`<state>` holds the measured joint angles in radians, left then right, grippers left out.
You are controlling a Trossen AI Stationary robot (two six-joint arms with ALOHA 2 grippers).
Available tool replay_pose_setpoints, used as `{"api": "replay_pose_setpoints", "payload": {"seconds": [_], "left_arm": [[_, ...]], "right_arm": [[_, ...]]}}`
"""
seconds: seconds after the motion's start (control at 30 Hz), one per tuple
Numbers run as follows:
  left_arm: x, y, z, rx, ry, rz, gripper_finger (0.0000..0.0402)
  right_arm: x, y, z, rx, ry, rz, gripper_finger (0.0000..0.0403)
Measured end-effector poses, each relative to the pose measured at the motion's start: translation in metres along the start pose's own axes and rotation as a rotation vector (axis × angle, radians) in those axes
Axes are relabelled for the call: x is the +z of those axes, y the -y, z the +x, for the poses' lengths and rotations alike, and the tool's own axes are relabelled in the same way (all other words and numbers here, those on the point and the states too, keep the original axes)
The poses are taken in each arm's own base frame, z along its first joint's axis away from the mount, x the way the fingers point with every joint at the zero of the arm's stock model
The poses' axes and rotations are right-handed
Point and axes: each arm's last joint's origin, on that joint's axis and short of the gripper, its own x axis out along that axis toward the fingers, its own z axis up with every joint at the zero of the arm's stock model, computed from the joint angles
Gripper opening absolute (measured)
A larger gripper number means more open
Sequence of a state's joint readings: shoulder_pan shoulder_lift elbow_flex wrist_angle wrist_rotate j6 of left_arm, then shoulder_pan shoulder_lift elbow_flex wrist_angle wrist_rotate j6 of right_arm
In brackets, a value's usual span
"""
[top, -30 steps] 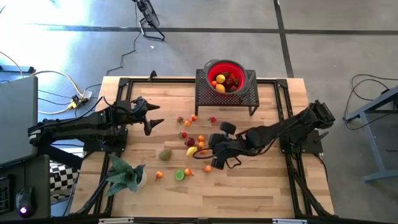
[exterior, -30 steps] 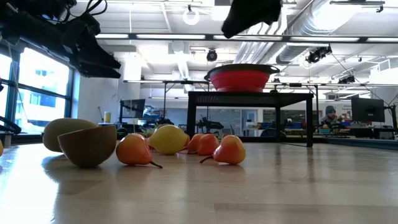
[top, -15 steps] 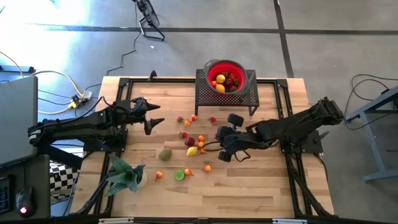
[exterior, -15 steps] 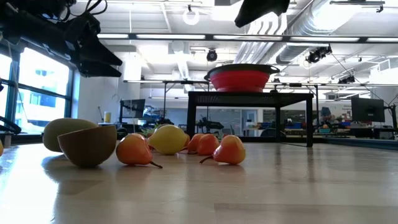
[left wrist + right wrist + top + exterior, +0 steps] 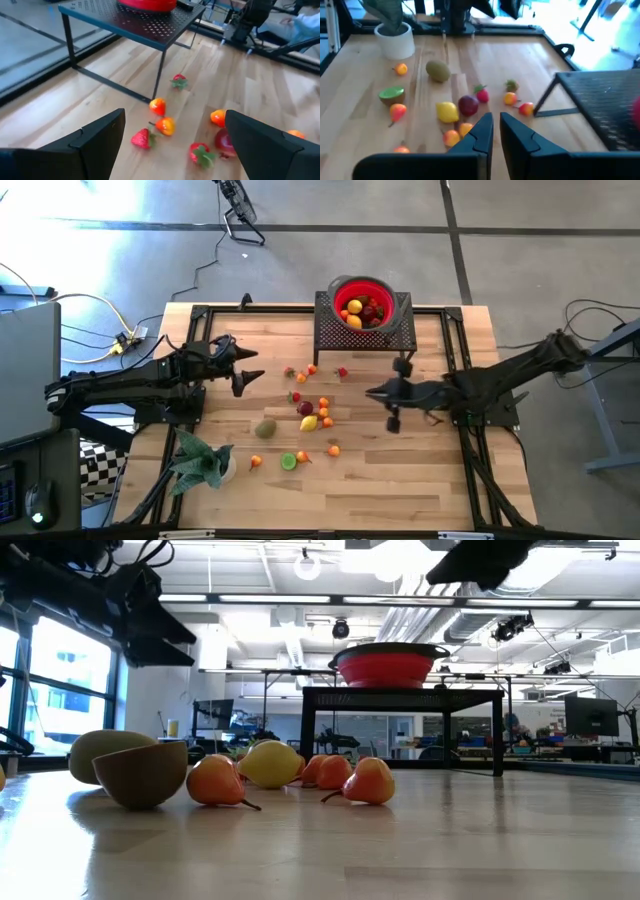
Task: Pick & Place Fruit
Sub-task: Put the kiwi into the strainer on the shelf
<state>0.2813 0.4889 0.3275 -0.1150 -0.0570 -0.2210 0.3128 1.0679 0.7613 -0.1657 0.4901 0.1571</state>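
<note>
Wooden table (image 5: 400,480), grey concrete floor (image 5: 520,250)

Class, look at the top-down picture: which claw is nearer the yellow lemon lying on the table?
Right. The right claw hangs well to the right of the yellow lemon, toward the black stand. The left claw sits farther, beyond the scattered strawberries.

- Loose fruit (image 5: 307,409) lies in the middle of the tabletop (image 5: 400,480).
- A bowl (image 5: 362,301) sits on a rack (image 5: 330,330) at upper centre.
- A plant (image 5: 200,460) stands at lower left.
</note>
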Motion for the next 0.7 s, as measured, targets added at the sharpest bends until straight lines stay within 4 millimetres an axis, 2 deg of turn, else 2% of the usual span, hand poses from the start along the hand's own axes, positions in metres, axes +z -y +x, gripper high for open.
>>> {"api": "replay_pose_setpoints", "payload": {"seconds": [0.2, 0.33, 0.5, 0.7], "left_arm": [[0.000, 0.000, 0.000, -0.016, -0.002, -0.050, 0.0337], [0.002, 0.000, 0.000, 0.005, 0.022, -0.061, 0.0337], [0.011, 0.002, -0.001, -0.020, 0.113, -0.133, 0.0337], [0.017, 0.004, -0.002, -0.049, 0.175, -0.138, 0.0337]], "right_arm": [[-0.018, 0.028, -0.039, -0.010, 0.113, -0.059, 0.0026], [-0.029, 0.043, -0.060, -0.018, 0.195, -0.025, 0.0026], [-0.044, 0.053, -0.075, -0.021, 0.259, 0.021, 0.0026], [-0.055, 0.058, -0.080, -0.041, 0.322, 0.055, 0.0026]]}}
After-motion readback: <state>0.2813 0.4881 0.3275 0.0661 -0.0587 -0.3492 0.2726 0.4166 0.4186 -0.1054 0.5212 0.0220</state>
